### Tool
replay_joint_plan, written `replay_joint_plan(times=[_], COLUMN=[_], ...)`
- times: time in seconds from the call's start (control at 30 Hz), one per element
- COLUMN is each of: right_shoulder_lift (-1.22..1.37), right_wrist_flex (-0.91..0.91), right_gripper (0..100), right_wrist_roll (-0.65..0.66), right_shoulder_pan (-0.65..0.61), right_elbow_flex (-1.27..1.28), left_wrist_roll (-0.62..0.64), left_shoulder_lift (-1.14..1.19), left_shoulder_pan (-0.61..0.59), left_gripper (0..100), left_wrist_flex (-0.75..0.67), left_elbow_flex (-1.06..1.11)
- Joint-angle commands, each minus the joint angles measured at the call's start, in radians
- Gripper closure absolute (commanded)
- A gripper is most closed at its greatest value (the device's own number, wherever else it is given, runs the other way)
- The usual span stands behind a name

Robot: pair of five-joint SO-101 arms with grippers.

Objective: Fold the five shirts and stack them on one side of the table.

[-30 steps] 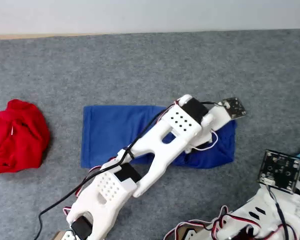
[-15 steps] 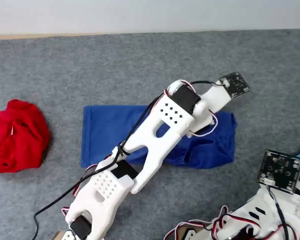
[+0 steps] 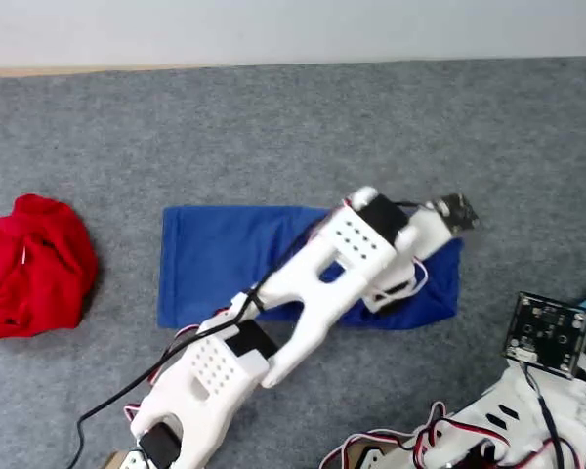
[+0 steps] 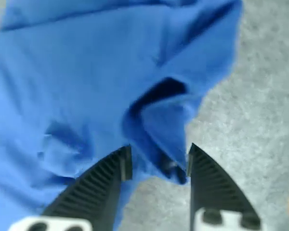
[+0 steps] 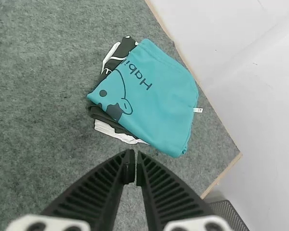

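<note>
High view: left arm [image 3: 313,283] hides blue shirt [image 3: 215,259] middle

Spread shirt [image 3: 215,264] is laid flat mid-tabletop [image 3: 273,127]. Bunched shirt [image 3: 34,264] is placed well apart to its left, near the tabletop's left edge. Left arm [image 3: 313,283] is stretched from the near edge diagonally across the spread shirt. Left gripper [image 4: 156,159] is positioned at that shirt's right end, fingers [image 4: 111,173] apart, with a raised fold of the hem sitting between them. Right arm [image 3: 537,391] is seated at the near right corner. Right gripper [image 5: 135,166], fingers pressed together, is held above bare tabletop just beside the folded shirt stack [image 5: 144,101]. The stack is set near the tabletop's right edge, with one shirt on top of the others.
</note>
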Motion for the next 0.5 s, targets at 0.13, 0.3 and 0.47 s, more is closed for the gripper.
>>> replay_joint_plan(times=[0.13, 0.3, 0.47], right_shoulder_lift=[-0.004, -0.004, -0.004], right_wrist_flex=[-0.016, -0.018, -0.015], right_gripper=[98.7, 98.7, 98.7], right_wrist_roll=[0.008, 0.008, 0.008], right_shoulder_pan=[-0.001, -0.001, -0.001], right_elbow_flex=[-0.003, -0.002, -0.002], left_wrist_roll=[0.009, 0.003, -0.02], left_shoulder_lift=[-0.006, -0.006, -0.017], left_shoulder_pan=[-0.012, -0.014, -0.011], left_gripper=[81, 96, 100], left_wrist_flex=[-0.02, -0.032, -0.026], left_elbow_flex=[0.054, 0.068, 0.059])
